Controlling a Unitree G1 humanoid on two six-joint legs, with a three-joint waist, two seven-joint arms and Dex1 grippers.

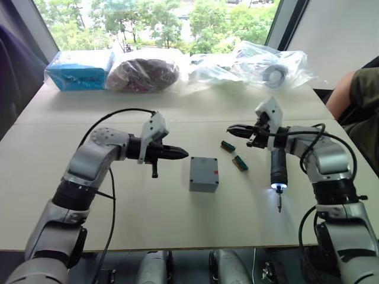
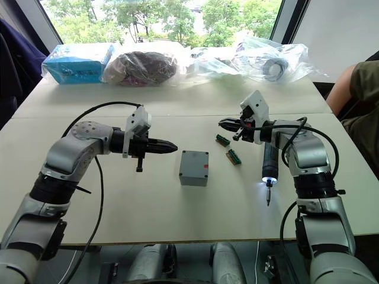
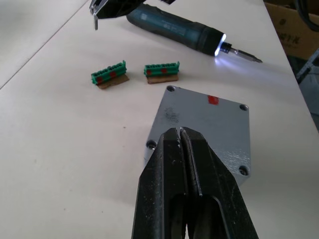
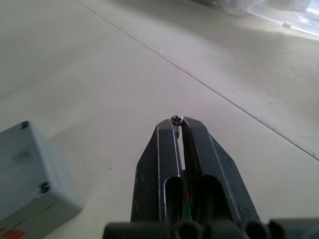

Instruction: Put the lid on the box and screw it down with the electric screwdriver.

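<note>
Although the lid [image 3: 204, 119] already sits on the box [image 1: 204, 174] in the middle of the tabletop [image 1: 148, 225], its four corner holes look empty, so the screwing is judged not yet done. The right tool [image 4: 178, 121] is pinched almost shut on a small screw [image 4: 176, 119], head up at the very tips, hovering above the tabletop beside the box. That screw is tiny, hard and slick, and so shallow a hold could let it tilt or drop; it likely needs lowering straight into a corner hole. The left tool [image 3: 180, 137] is closed and empty, hanging just off the lid's left edge. The electric screwdriver [image 1: 278, 167] lies on the tabletop to the right of two green connectors [image 3: 133, 73], its tip lit; rigid and round, it may roll, so the thick black barrel is the place to take it.
</note>
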